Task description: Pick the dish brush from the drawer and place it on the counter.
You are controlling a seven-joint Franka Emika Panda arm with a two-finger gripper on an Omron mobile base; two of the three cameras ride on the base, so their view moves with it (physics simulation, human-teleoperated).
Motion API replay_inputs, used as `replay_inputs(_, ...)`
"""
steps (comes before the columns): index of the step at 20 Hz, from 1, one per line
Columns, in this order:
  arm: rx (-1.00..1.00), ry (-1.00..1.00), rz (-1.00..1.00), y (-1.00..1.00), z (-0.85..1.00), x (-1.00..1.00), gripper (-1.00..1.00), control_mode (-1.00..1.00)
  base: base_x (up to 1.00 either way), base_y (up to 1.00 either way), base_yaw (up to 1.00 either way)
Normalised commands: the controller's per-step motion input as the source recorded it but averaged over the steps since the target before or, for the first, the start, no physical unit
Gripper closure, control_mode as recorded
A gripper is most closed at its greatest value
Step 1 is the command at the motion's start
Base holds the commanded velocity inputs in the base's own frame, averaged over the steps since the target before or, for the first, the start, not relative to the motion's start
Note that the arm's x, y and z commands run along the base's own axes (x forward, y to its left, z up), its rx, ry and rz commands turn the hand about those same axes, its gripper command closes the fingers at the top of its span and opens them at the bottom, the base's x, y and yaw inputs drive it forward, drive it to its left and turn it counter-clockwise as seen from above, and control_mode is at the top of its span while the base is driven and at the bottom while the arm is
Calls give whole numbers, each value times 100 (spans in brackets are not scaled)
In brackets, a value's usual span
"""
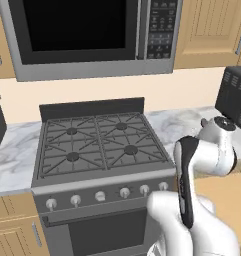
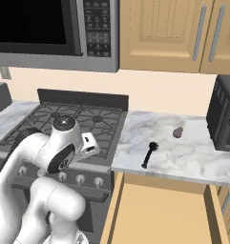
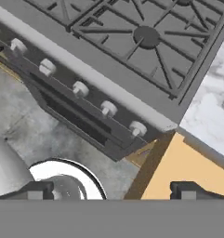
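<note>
Nearest you, the gripper hangs with its jaws spread wide and nothing between them, looking down past the stove's front edge toward the corner of the open drawer. In the right base view that drawer is pulled out under the counter, and the part of its flat tan bottom you can see is bare. Farther back, the dish brush already lies on the counter, close to the front edge and not far from the stove side, free of the arm. So you can judge the pick and place as done; at most the arm has to pull clear. The brush is small and black, a thin straight handle with a spiky round head pointing away from the front edge. A small grey lump sits farther back, apart from it
</note>
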Motion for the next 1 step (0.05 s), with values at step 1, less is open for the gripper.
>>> replay_inputs(1,-32,0,2,100,-5,-50,-100,-100,0,0,0)
